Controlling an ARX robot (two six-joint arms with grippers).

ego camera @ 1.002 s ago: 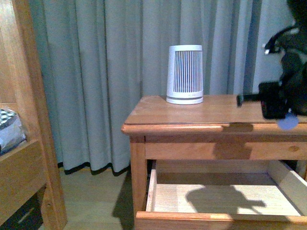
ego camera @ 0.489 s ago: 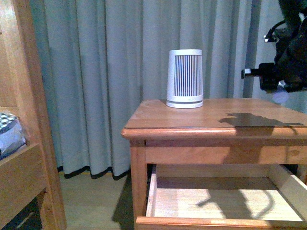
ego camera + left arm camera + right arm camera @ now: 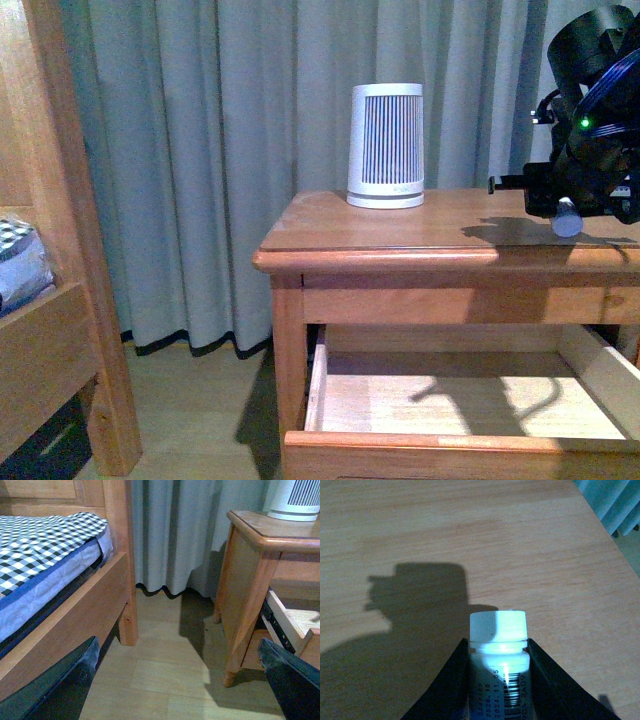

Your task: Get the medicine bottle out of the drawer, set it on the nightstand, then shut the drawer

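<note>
The right claw was clamped on the medicine bottle over the nightstand, near its top's right edge. The drawer stood open. The left claw gaped, fingers apart.

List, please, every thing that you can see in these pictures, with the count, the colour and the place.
curtain: one, grey-blue, behind the bed and nightstand.
canister: one, white with grey ribs, upright at the back of the nightstand top.
nightstand: one, honey wood, right of the bed.
drawer: one, pale inside, pulled open under the top.
bed frame: one, honey wood, at the left.
bedding: one, checked black and white, on the bed.
floor: pale wood.
medicine bottle: one, white, over the nightstand top.
left gripper: black, open, above the floor.
right gripper: black, shut on the medicine bottle.
</note>
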